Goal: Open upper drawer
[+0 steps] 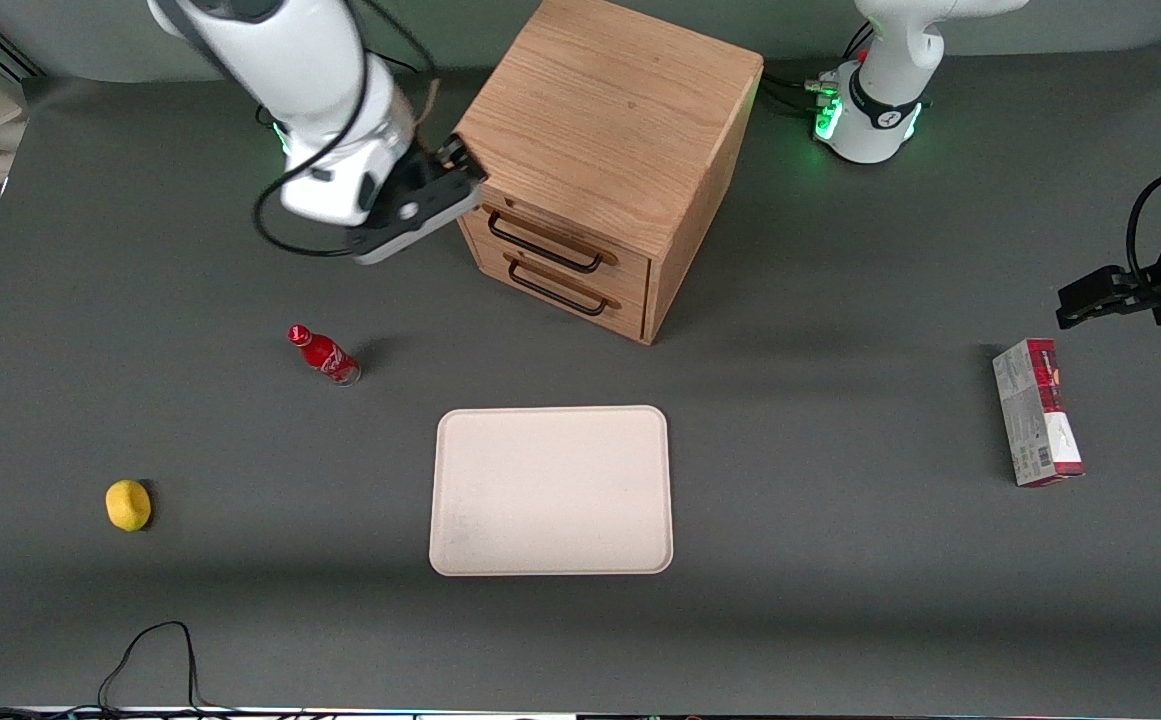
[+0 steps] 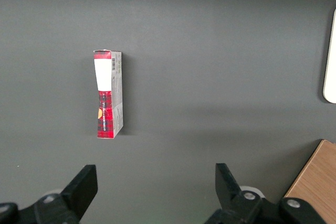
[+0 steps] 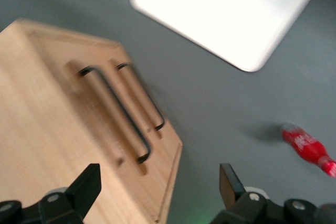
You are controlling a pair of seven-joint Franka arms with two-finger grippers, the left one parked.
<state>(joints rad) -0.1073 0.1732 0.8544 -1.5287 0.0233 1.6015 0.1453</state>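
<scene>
A: How are the fingers (image 3: 86, 187)?
B: Spread, pinching nothing; the gripper (image 1: 440, 185) hovers by the cabinet's (image 1: 600, 120) upper corner, near the tabletop's (image 1: 840, 620) back edge.
A: Which step?
B: Approach, I'd say; next it must lower and straddle the handle (image 1: 543, 247).
A: And the upper drawer (image 1: 565, 255)?
B: Shut; just beside the fingers, untouched.

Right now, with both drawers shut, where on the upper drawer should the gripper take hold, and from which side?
Probably the middle of the upper drawer's black wire handle, approached from in front of the cabinet. The bar stands off the oak front, leaving a gap for one finger, and a centred grip should pull straight. The gripper, open, hovers at the cabinet's front corner toward the working arm's end, above that handle.
</scene>
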